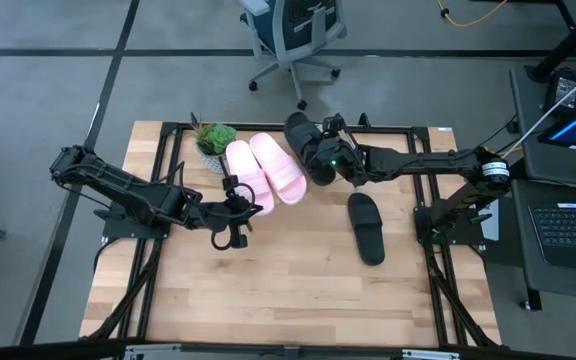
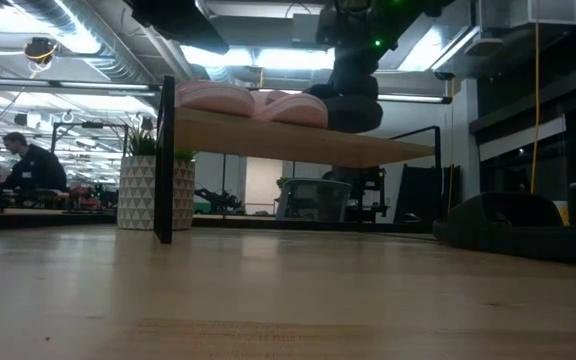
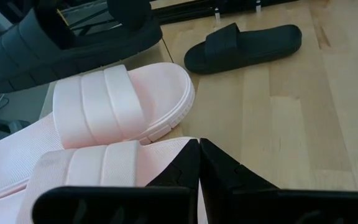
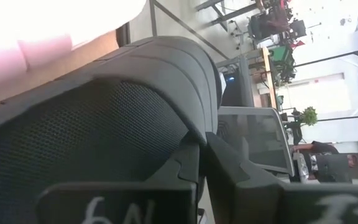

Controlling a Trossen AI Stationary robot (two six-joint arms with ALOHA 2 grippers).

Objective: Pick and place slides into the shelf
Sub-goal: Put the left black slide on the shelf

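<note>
A pale wood table (image 1: 288,290) stands on a grey floor, with a swivel chair (image 1: 293,35) beyond its far edge at twelve o'clock. At about ten o'clock on the table sits a small potted plant (image 1: 214,140), just beside the shelf (image 2: 298,140), whose slanted board carries the two pink slides (image 1: 266,170) lying side by side. The left gripper (image 1: 240,200) hovers at the near edge of the nearer pink slide, at its six o'clock, fingers pressed together with nothing between them; in its wrist view the tips meet right over the pink sole. To the right of the pink pair, at their three o'clock, a black slide (image 1: 308,145) rests on the shelf with the right gripper (image 1: 330,165) pinched on its right side. The second black slide (image 1: 366,228) lies flat on the table at about five o'clock from the shelf, well apart from both grippers
</note>
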